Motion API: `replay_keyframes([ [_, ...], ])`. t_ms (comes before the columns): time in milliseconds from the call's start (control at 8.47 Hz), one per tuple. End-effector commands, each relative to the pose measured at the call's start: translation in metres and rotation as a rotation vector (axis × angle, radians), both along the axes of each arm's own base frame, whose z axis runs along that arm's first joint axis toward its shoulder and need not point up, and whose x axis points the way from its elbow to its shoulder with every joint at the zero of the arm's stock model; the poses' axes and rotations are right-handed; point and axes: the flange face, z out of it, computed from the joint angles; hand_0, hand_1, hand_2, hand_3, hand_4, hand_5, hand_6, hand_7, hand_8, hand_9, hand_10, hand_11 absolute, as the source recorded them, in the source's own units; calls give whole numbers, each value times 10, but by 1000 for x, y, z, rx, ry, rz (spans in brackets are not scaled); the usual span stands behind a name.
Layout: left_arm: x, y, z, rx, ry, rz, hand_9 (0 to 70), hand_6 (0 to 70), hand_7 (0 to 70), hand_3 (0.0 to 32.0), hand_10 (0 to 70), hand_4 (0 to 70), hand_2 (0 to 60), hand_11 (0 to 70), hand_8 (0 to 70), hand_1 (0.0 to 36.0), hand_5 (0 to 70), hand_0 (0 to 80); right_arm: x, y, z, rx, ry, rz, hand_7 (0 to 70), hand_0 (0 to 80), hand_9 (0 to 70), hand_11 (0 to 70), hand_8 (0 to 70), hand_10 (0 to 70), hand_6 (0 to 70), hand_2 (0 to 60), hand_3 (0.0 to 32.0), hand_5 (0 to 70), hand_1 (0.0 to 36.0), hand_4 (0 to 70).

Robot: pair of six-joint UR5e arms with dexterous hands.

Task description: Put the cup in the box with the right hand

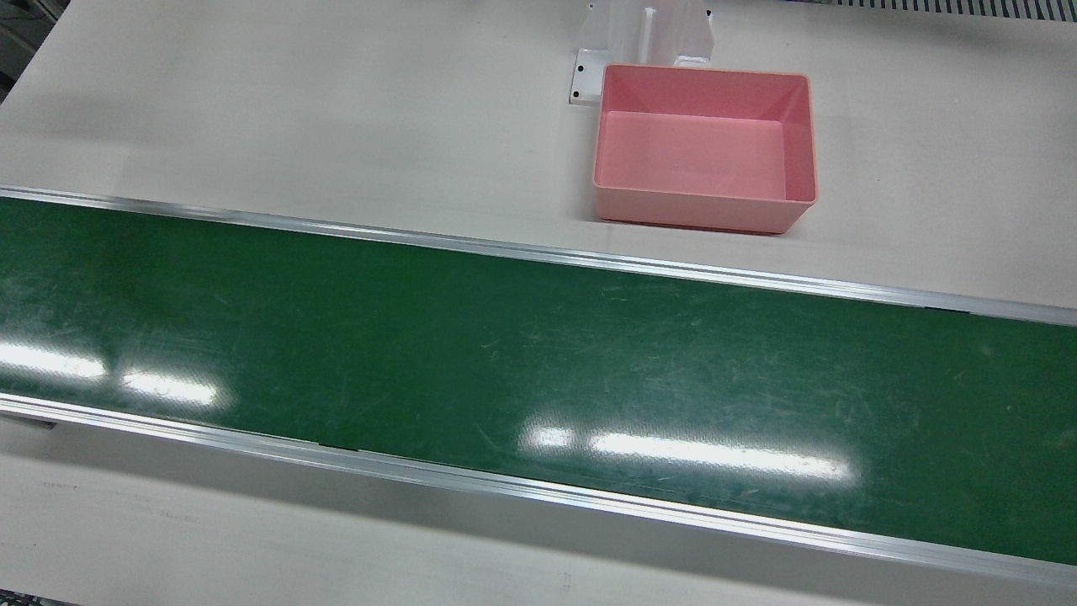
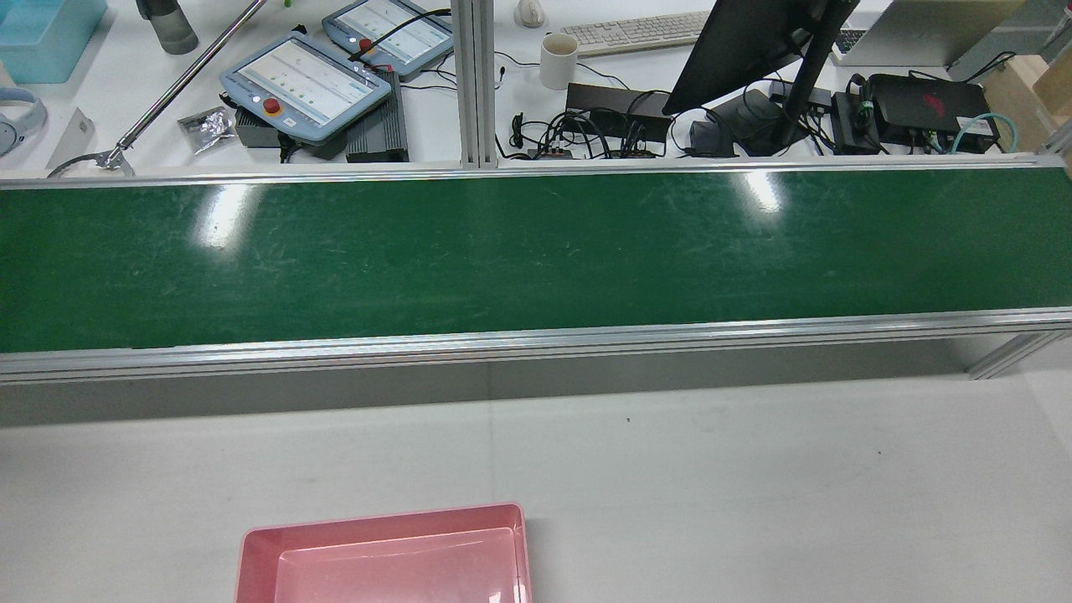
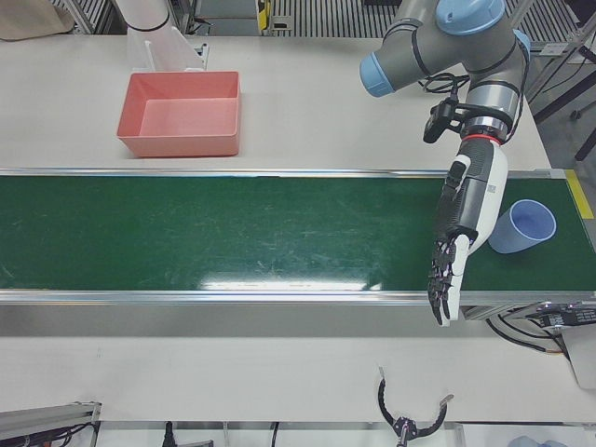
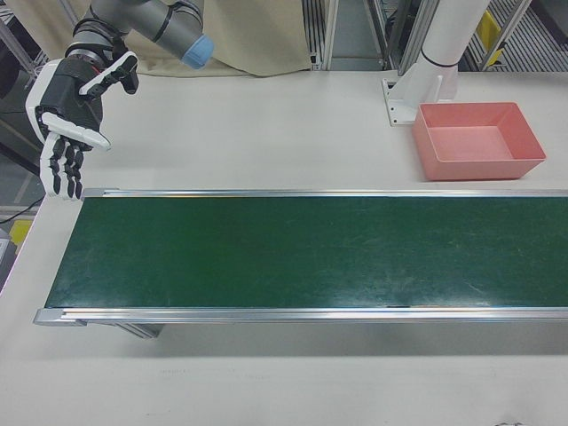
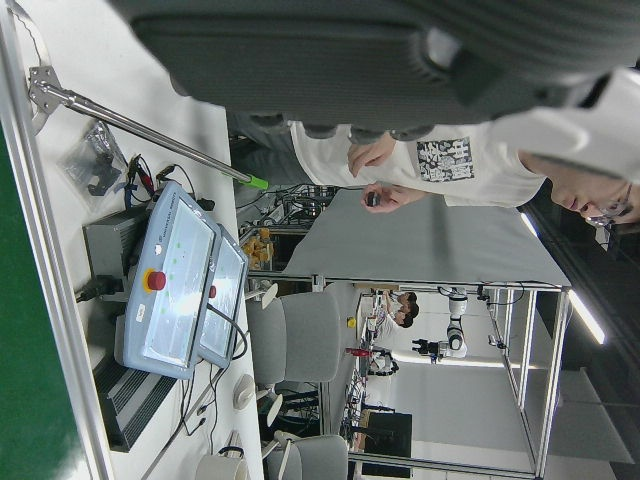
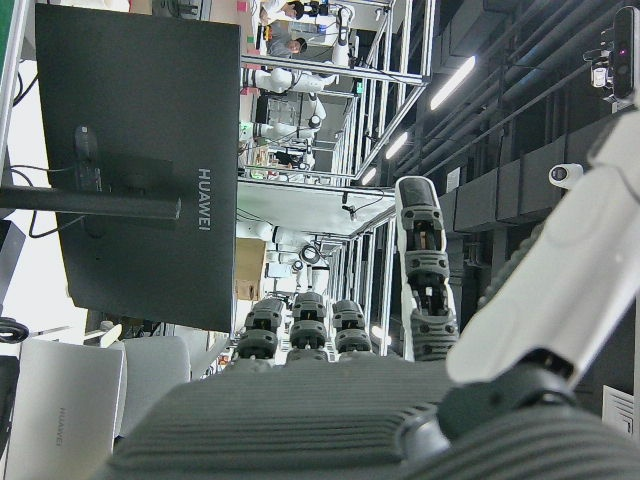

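A light blue cup (image 3: 523,226) stands upright at the right end of the green belt (image 3: 233,233) in the left-front view. My left hand (image 3: 461,223) hangs open with its fingers stretched out, just left of the cup and not touching it. My right hand (image 4: 67,133) is open and empty at the other end of the belt, above its left end in the right-front view. The pink box (image 1: 698,210) stands empty on the white table behind the belt, also shown in the right-front view (image 4: 479,167). The cup is in no other view.
The belt (image 1: 505,353) has raised aluminium rails along both sides. A white pedestal base (image 1: 648,34) stands right behind the box. Beyond the belt in the rear view are teach pendants (image 2: 306,79), a monitor (image 2: 745,42), a mug (image 2: 558,60) and cables.
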Motion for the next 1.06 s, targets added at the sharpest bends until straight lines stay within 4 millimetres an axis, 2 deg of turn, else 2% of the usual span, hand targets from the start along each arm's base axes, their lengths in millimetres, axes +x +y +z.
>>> replay_keyframes([
  [0,0,0,0,-1,0,0,0,0,0,0,0,0,0,0,0,0,0,0,8,18,-6,6,-7,14,161,445,117,133,115,92,47,0,0,32,0,310],
  [118,0,0,0,-1,0,0,0,0,0,0,0,0,0,0,0,0,0,0,6,19,7,-20,-7,11,175,450,122,125,113,86,48,0,0,32,0,313],
  [236,0,0,0,-1,0,0,0,0,0,0,0,0,0,0,0,0,0,0,4,15,11,-25,-3,8,182,453,118,97,107,66,46,0,0,31,0,288],
  [354,0,0,0,-1,0,0,0,0,0,0,0,0,0,0,0,0,0,0,4,9,9,-19,0,12,178,451,122,100,108,68,47,0,0,32,0,258],
  [472,0,0,1,-2,0,-1,0,0,0,0,0,0,0,0,0,0,0,0,2,3,21,-39,2,9,155,444,120,115,108,77,43,0,0,38,0,154],
  [591,0,0,0,-1,0,0,0,0,0,0,0,0,0,0,0,0,0,0,0,-3,21,-37,19,3,150,447,121,125,107,83,43,0,2,41,0,122],
  [827,0,0,0,-1,0,0,0,0,0,0,0,0,0,0,0,0,0,0,-9,-6,23,-43,21,-18,151,450,125,135,104,89,43,0,24,43,0,104],
  [945,0,0,0,-1,0,0,0,0,0,0,0,0,0,0,0,0,0,0,-13,-7,26,-53,41,-22,155,451,123,125,102,83,43,0,20,41,0,124],
])
